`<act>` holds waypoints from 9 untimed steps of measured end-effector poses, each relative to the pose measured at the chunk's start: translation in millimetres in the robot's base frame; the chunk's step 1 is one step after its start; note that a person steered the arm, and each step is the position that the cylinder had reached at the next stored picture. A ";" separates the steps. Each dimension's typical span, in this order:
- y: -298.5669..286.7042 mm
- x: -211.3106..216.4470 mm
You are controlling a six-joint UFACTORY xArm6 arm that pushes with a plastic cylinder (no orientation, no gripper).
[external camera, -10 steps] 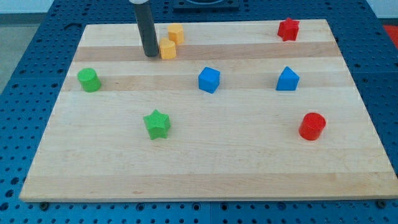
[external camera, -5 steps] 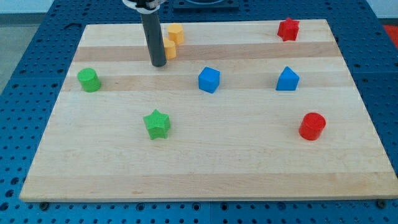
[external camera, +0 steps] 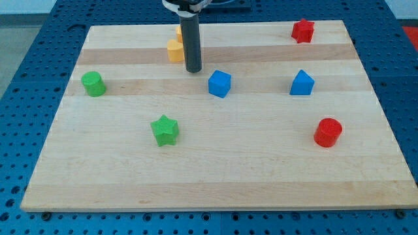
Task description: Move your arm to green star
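Camera view shows a pale wooden bench [external camera: 215, 170] resting on a blue perforated surface [external camera: 19, 130], with small plastic blocks scattered over it. Coming down from the view's top is the straight dark rod [external camera: 191, 39], and my tip [external camera: 193, 70] touches the wood in the upper middle of the board. No claw is fitted here (only the bare rod), so nothing can be told about opening or closing.

Just to the view's left of the rod sits a yellow plastic block [external camera: 174, 50], its shape hard to make out; a second yellow block [external camera: 178, 30] peeks out behind the rod, mostly hidden. To the view's right of the tip and slightly lower lies a blue plastic cube [external camera: 219, 83], near but apart from it.

Down towards the view's bottom left is the green plastic star [external camera: 164, 130], well apart from the tip, with bare wood between them. A green plastic cylinder [external camera: 93, 83] stands near the left edge. Further right are a blue block with a peaked top [external camera: 302, 83], a red plastic star [external camera: 302, 30] near the top right corner, and a red plastic cylinder [external camera: 328, 132] lower down.
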State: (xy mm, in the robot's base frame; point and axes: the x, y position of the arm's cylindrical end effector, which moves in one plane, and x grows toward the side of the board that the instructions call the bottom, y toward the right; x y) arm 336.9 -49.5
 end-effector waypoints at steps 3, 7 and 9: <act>-13.1 18.1; -16.0 34.2; -14.7 51.3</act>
State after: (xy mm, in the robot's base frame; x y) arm 388.2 -64.1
